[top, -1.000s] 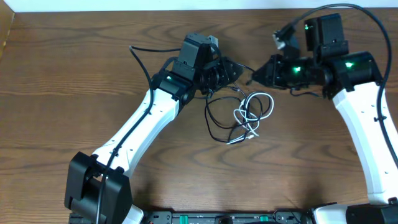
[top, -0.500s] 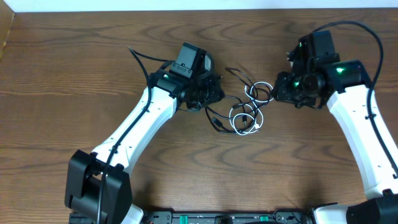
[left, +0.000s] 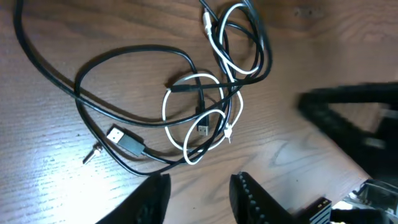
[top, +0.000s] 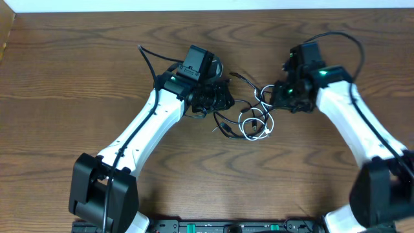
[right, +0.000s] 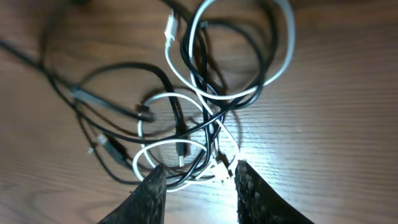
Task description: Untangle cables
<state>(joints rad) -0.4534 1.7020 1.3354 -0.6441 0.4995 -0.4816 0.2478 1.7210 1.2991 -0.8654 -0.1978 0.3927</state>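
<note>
The white cable and the black cable lie tangled in loops on the wood, mid-table in the overhead view. My left gripper is open just left of the tangle, with bare wood between its fingers. My right gripper is open at the tangle's right side. White loops and black strands lie on the table at its fingertips, not pinched. A black USB plug rests at the tangle's edge.
The brown wooden table runs in all directions round the tangle. A thick black arm cable trails behind the left wrist. The right gripper's dark body shows at the right of the left wrist view.
My right gripper has come down and left to the tangle and opened. My left gripper drew back and lower, beside the tangle. The cables shifted and now lie loose on the table.
</note>
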